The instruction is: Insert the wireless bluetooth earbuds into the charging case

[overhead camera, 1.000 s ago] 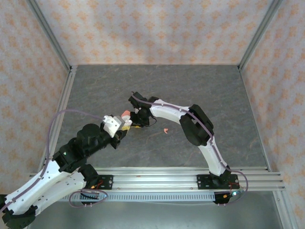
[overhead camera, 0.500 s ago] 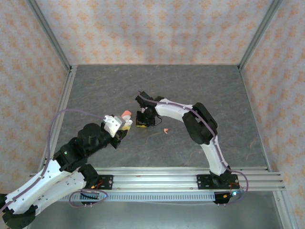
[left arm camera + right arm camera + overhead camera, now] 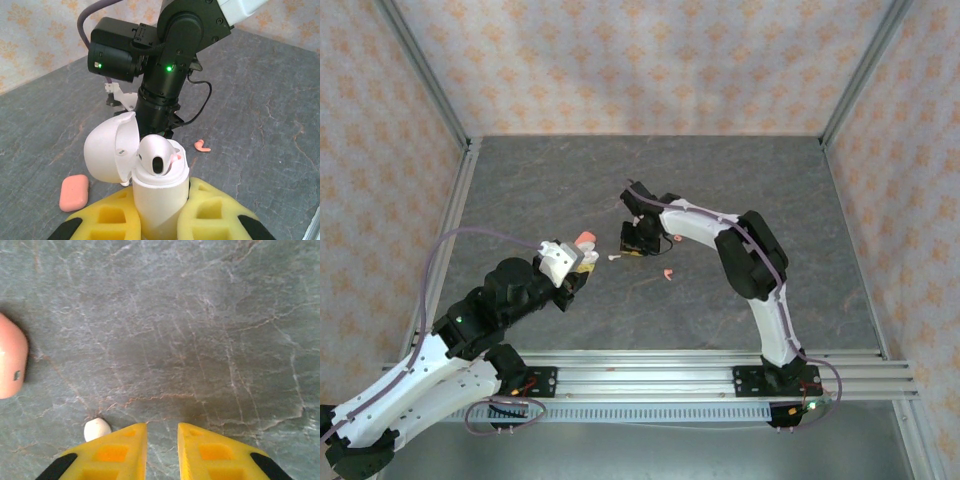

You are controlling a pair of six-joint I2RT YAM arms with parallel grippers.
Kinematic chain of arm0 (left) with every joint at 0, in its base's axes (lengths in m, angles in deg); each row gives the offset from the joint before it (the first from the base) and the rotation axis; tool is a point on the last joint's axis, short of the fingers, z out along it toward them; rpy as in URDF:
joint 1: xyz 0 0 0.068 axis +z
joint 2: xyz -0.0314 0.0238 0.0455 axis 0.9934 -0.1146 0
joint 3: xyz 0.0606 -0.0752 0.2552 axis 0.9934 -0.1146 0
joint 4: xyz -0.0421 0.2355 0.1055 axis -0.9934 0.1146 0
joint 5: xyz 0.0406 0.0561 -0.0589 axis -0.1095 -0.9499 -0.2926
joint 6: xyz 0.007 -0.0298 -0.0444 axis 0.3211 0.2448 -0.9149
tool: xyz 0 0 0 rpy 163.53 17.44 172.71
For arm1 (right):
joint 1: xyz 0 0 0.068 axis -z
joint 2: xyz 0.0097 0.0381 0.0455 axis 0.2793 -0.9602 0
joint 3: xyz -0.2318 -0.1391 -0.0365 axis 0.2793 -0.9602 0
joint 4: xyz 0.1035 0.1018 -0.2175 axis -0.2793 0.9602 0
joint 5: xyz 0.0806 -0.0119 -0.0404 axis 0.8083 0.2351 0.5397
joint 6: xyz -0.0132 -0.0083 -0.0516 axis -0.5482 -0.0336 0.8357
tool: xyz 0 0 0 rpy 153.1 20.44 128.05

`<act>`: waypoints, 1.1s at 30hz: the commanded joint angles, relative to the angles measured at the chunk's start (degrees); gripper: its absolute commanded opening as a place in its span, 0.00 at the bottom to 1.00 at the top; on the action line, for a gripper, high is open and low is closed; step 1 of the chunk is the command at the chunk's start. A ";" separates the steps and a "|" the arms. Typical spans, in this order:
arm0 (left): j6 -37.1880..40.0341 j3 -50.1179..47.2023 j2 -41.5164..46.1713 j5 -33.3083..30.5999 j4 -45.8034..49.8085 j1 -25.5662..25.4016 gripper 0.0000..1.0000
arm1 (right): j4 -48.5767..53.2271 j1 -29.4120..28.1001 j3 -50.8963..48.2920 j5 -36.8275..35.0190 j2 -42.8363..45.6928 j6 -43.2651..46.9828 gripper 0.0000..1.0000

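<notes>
Left gripper: you're clamped on the white case, lid open, white earbud inside.
Right gripper: your jaws are slightly apart and empty, loose white earbud beside one finger.
Table: pink earbud, pink case.

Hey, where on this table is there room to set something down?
Bare: the far table up to the back wall, and between the right arm and the right wall. Crowded: the middle, where the left hand holding the white case, pink case, white earbud, coral earbud and right hand cluster.
</notes>
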 commanded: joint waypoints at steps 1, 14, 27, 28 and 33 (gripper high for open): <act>-0.11 0.90 0.78 0.29 -1.19 -0.15 0.00 | 2.39 -0.93 0.98 -1.21 3.79 2.62 0.26; -0.85 0.72 2.27 0.33 -0.49 -0.21 0.00 | 28.87 -6.31 28.57 -7.68 -10.04 30.47 0.38; -0.91 0.61 2.64 0.19 -0.13 -0.18 0.00 | 39.32 -8.28 43.82 -10.34 -19.77 38.78 0.38; -0.82 0.69 2.50 0.18 -0.19 -0.19 0.00 | 39.20 -8.38 44.03 -10.44 -19.94 38.88 0.38; -0.47 0.97 1.75 0.20 -0.20 -0.17 0.00 | 38.75 -8.55 44.93 -9.59 -21.30 38.65 0.39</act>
